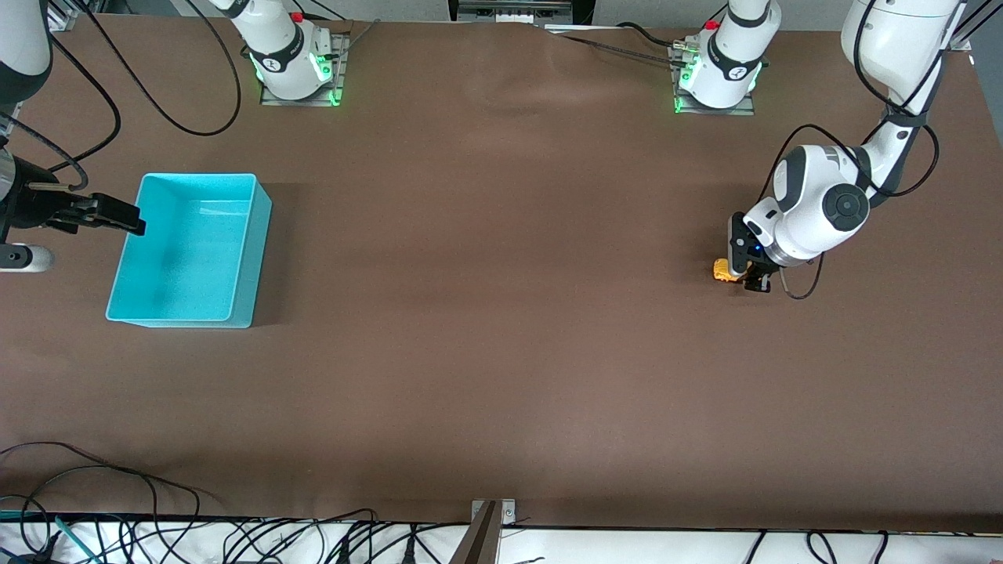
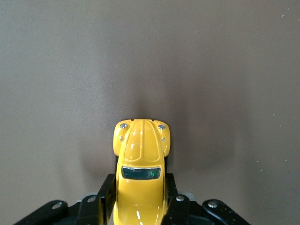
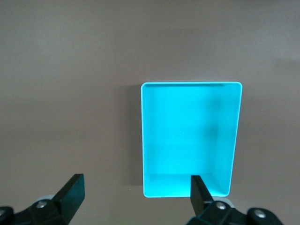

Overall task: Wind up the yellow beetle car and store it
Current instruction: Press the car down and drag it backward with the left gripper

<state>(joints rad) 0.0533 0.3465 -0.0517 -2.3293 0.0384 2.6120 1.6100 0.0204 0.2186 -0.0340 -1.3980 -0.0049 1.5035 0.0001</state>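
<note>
Brown matting covers the whole desk, which carries only two things, well apart at opposite ends. Toward the left arm's end sits the yellow beetle car, its wheels apparently on the desk, with the left hand lowered onto it and its fingers pressed against both flanks of the rear body. That side-on clamp, with the bonnet pointing away from the wrist, probably suits the winding step: a car pinched low across the body can be dragged backward along the desk to load its spring, then lifted without regripping.

At the right arm's end stands the turquoise bin, open-topped and with nothing in it. The right hand waits over the bin's outer edge with its fingers spread wide and holding nothing, likely staying there until the car is brought over.

Much of the car is hidden. In the front view the left wrist covers all but a sliver of yellow, and in the left wrist view the tail runs out of frame, so the wheels and any contact with the desk cannot be confirmed. The right arm is cut off at the front view's edge.
</note>
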